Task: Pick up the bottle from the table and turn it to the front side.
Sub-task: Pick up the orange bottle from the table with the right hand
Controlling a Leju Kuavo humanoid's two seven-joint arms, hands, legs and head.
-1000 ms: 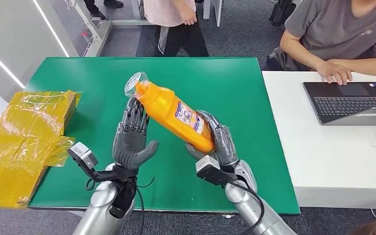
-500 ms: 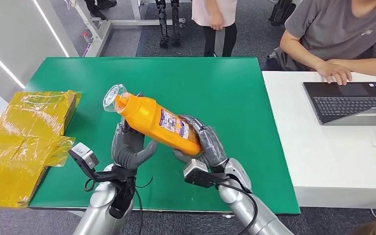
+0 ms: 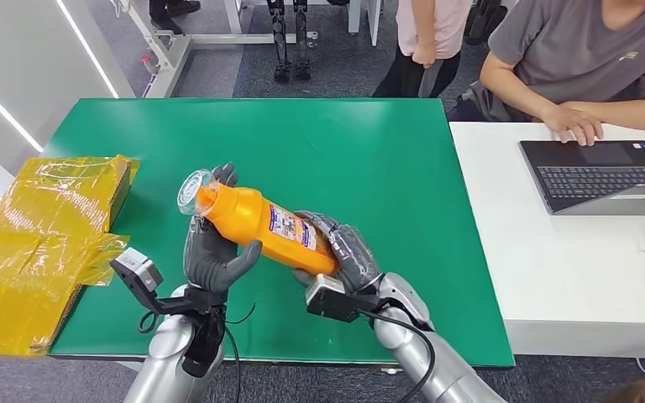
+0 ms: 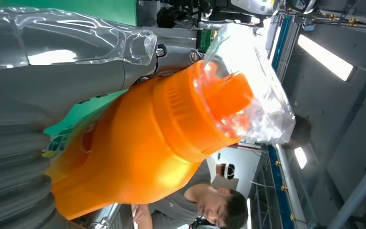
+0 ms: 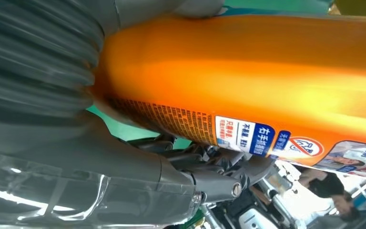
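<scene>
Two robot hands on one item: orange bottle (image 3: pixel 262 223), held above green surface (image 3: pixel 369 159). Right robot hand (image 3: pixel 340 256) grips base; left robot hand (image 3: pixel 210 252) now cups neck. Bottle lowered, flatter than before; reorientation under way.

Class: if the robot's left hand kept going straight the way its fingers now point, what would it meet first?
The left hand already touches the bottle; past its clear cap, probably only open air, though depth is unclear.
</scene>
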